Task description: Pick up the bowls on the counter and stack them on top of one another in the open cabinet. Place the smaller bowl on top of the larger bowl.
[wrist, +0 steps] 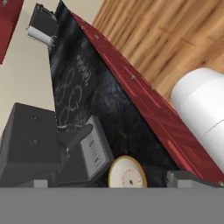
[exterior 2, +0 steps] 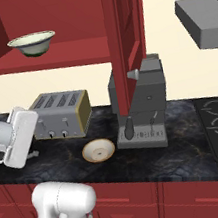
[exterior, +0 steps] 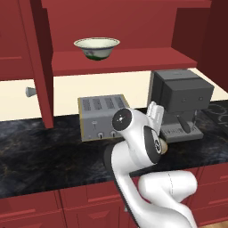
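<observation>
Large bowl (exterior: 96, 47) upright on the cabinet shelf (exterior: 133, 60), well above the fingers and clear of them; small bowl (exterior 2: 98, 150) flat on the counter (exterior 2: 140, 161), open side up, just in front of the coffee machine (exterior 2: 144, 107) and beside the toaster (exterior 2: 61, 114); so by my reading half the job is done and the step in hand is fetching the small bowl

Gripper (exterior: 156, 111) empty, fingers spread about as wide as they go, nothing between them; hand rolled hard over, so in the hand view the small bowl (wrist: 127, 172) sits low, just ahead of the fingers and a little off to one side, apart from them

To do it well: square the hand up over the small bowl first; come down with one finger inside the rim and one outside, on the side away from the coffee machine; shallow rim, so close low and firmly or it may slip; lift straight before swinging up, keeping clear of the cabinet door (exterior: 42, 67); lower it centred into the large bowl, release late
</observation>
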You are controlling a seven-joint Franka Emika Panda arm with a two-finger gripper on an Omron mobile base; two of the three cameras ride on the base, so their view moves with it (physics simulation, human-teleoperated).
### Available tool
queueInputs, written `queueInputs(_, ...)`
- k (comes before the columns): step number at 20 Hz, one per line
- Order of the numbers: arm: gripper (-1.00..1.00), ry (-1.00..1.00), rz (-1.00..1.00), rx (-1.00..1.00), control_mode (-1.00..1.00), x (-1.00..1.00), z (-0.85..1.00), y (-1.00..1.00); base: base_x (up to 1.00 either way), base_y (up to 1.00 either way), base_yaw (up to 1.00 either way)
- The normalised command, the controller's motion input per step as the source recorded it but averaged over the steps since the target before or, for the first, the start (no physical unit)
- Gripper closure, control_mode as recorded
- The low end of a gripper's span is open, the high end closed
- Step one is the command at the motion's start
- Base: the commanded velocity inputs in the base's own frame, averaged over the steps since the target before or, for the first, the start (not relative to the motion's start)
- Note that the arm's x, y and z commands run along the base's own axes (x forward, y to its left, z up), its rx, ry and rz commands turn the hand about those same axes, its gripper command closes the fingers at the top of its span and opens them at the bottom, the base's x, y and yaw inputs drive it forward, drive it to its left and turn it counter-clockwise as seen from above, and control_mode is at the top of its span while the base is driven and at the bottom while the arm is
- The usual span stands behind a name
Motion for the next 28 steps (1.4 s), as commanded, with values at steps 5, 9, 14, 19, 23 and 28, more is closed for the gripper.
queueInputs(5, -1.00, -0.03, -0.05, 0.05, -1.00, 0.17, -0.32, 0.00, 0.00, 0.00, 0.00)
queueInputs(9, -1.00, -0.01, -0.05, 0.02, -1.00, 0.22, -0.36, -0.03, 0.00, 0.00, 0.00)
queueInputs(14, -1.00, 0.01, -0.07, 0.02, -1.00, 0.20, -0.34, -0.04, 0.00, 0.00, 0.00)
queueInputs(19, -1.00, 0.00, -0.10, 0.01, -1.00, 0.19, -0.32, -0.01, 0.00, 0.00, 0.00)
queueInputs(23, -1.00, 0.00, -0.08, 0.02, -1.00, 0.15, -0.30, -0.03, 0.00, 0.00, 0.00)
queueInputs(28, -1.00, 0.00, -0.11, 0.00, -1.00, 0.21, -0.26, 0.00, 0.00, 0.00, 0.00)
